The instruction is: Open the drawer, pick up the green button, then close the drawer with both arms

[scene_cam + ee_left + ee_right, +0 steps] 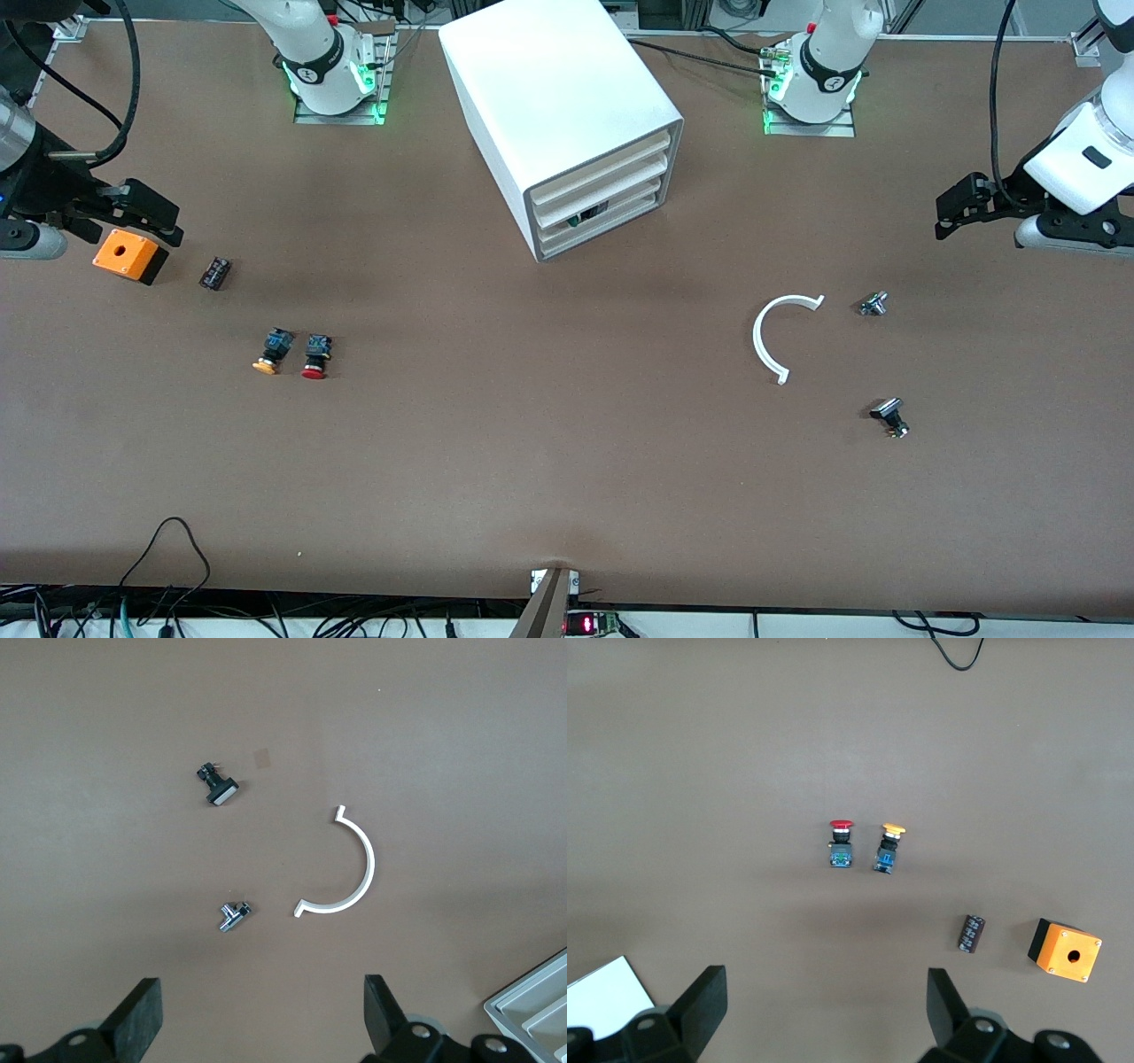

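The drawer [592, 215] that mattered looked to be the third down of four in the white cabinet [558, 106], which stood on the worktop [532, 461] between the two arm bases with its front turned toward the front camera and the left arm's end. All four drawers sat shut or nearly so, and a dark and green shape showed through a gap in that third front, probably the green button [580, 218], though too little of it showed to be sure. The risks, as I judged them, were a pull on the wrong front, since the four are alike, and the light cabinet sliding or tipping unless the second arm braced it; a red-capped button [315, 356] and an orange-capped one [271, 351] lying together toward the right arm's end could also be mistaken for the target. The left gripper [952, 208] hung over the worktop's left-arm end, jaws spread wide and empty, with a white curved clip [772, 337], a small metal fitting [873, 304] and a black switch part [890, 416] below it. The right gripper [151, 217] waited over an orange box [130, 254] at the right arm's end, beside a small black component [214, 273], its jaws likewise wide and holding nothing.
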`<state>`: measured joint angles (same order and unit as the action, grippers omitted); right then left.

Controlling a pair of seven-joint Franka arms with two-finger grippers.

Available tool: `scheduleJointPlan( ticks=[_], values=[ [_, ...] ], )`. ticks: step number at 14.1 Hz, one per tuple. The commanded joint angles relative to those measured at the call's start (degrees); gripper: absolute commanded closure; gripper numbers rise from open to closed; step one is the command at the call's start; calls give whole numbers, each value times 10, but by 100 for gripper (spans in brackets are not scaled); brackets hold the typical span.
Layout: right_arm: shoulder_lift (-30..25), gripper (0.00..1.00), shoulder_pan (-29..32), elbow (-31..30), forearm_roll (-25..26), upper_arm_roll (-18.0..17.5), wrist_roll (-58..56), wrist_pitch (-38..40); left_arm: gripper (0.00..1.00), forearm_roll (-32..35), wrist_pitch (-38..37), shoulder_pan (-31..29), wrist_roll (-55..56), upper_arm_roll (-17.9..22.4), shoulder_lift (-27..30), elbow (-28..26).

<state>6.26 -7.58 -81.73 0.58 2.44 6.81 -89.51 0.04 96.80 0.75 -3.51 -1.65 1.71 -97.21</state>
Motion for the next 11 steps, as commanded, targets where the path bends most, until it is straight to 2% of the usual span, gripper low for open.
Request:
scheduleJointPlan(
  ticks=[1,11],
  values=[
    [-5,0,1,3,-5,-2,-8,22,0,-6,-6,3,3,2,6,0],
    [11,0,6,-15,-9,1,-32,24,0,-5,-20,5,4,-4,-6,11]
  ],
)
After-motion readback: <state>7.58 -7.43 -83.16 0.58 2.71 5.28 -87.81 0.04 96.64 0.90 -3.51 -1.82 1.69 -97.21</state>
